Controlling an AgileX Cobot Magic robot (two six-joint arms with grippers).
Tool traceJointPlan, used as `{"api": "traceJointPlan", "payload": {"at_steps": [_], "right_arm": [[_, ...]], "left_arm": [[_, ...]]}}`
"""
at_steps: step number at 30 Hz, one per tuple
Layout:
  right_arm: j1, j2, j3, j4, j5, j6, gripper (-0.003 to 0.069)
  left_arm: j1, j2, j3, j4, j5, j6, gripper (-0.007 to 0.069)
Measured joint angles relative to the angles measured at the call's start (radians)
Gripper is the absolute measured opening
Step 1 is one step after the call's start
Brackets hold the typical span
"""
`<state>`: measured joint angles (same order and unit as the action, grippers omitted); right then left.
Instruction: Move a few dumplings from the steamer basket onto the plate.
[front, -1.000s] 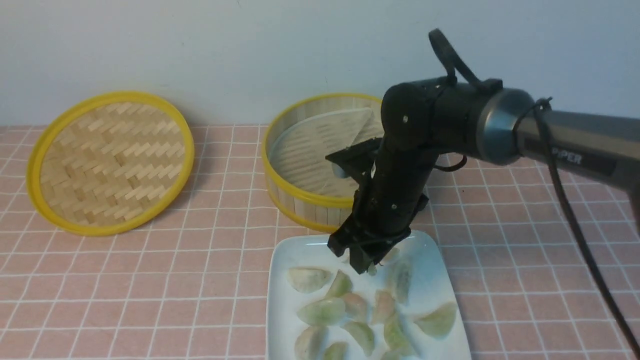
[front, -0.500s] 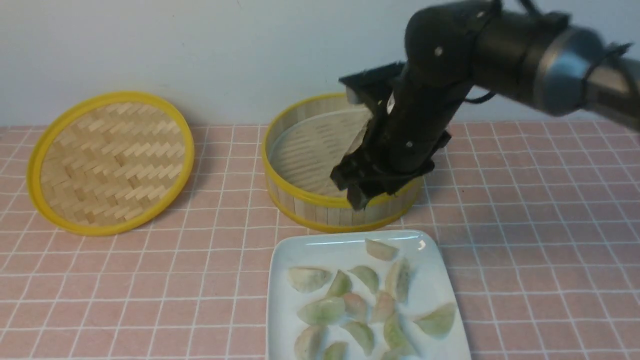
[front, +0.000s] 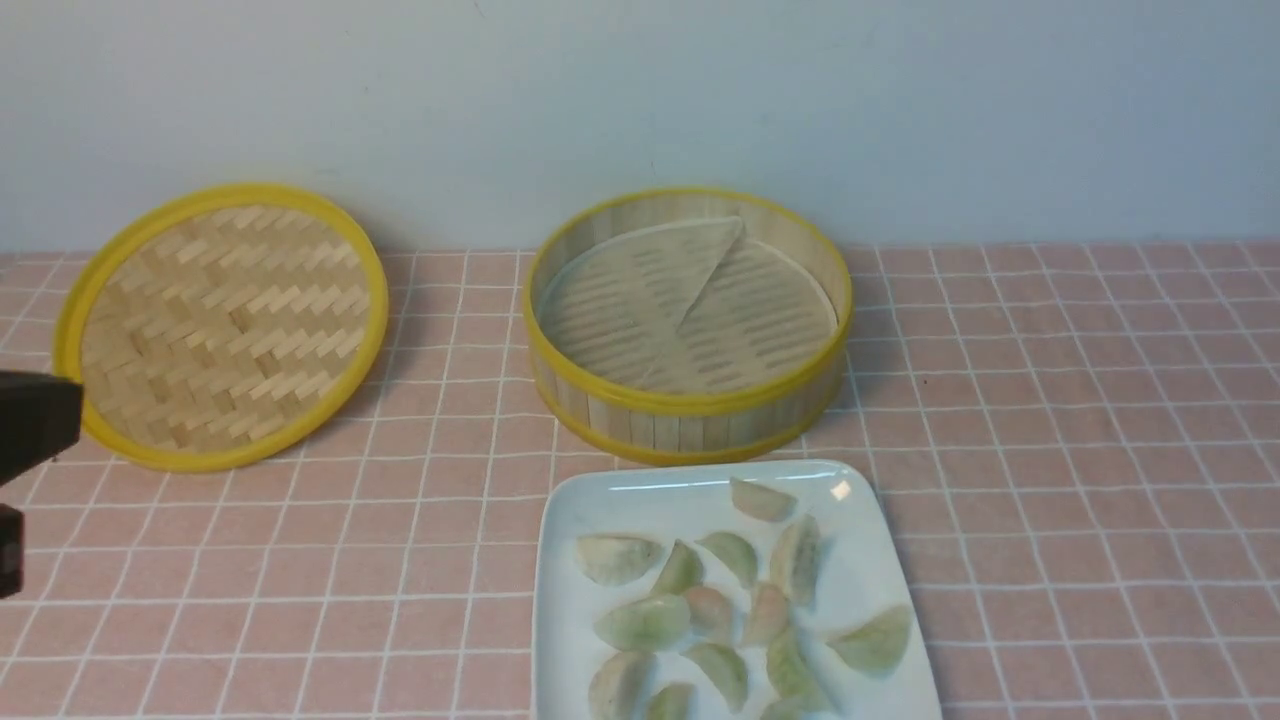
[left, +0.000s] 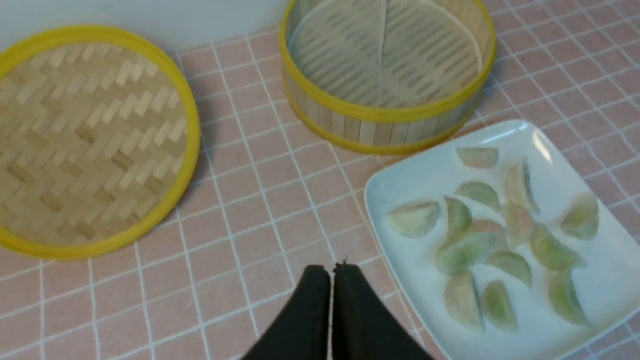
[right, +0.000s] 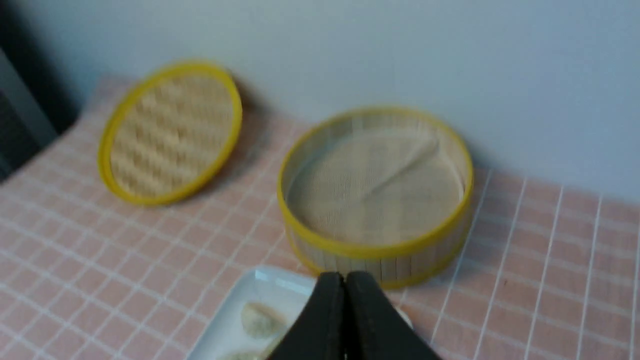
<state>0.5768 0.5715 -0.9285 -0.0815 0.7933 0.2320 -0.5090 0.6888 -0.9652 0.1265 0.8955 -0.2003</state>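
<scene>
On the white square plate (front: 890, 540): the dumplings (front: 642, 622) are lying loosely scattered, some pale green, a few pinkish, several touching one another.
Plate: it is resting on the checked tablecloth (front: 420, 560), its near edge running out of the front view; a bright glint is showing near its one o'clock corner.
Steamer basket: the round bamboo basket (front: 690, 425) is standing just beyond the plate, at twelve o'clock from it, and is holding only a slotted liner (front: 640, 300) with a fold running in from about twelve o'clock.
Woven lid: the yellow-rimmed lid (front: 225, 320) is leaning tilted against the pale wall (front: 640, 100), at nine o'clock from the basket and ten o'clock from the plate.
Left gripper: the left gripper (left: 332, 272) is pressing its fingertips together, with nothing pinched between them; in its wrist view the dumplings are lying apart from the tips, inside the plate's rim.
Dark parts: black pieces, probably of the left arm (front: 30, 425), are entering the front view at nine o'clock, well apart from the dumplings.
Right gripper: the right gripper (right: 345, 280) is keeping out of the front view; its wrist view, rather blurred, is showing the fingertips meeting, pinching nothing, with a few dumplings partly visible beside the dark fingers.
</scene>
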Motion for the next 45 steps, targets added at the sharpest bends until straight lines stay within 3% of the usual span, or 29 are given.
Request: {"api": "traceJointPlan", "payload": {"at_steps": [3,7,11,22,45], "right_arm": [[0.0,-0.185,0.142,-0.039,-0.092,0.012,-0.0013],[0.0,-0.524,0.362,-0.161,-0.131,0.14,-0.0013],[0.0,-0.589,0.428,-0.261,-0.117,0.209,-0.0013],[-0.001,-0.589,0.465,-0.233,-0.085,0.221,-0.0013],[-0.001,-0.589,0.469,-0.224,-0.057,0.221,-0.0013]], "left_arm": [[0.0,0.0,0.032,0.0,-0.101,0.0,-0.0006],[0.0,0.019,0.067,0.0,-0.297,0.0,-0.0006],[0.003,0.053,0.068,-0.004,-0.365,0.0,-0.0006],[0.003,0.001,0.084,-0.015,-0.274,0.009,-0.0006],[0.003,-0.132,0.128,0.005,-0.246,0.01,-0.0006]]}}
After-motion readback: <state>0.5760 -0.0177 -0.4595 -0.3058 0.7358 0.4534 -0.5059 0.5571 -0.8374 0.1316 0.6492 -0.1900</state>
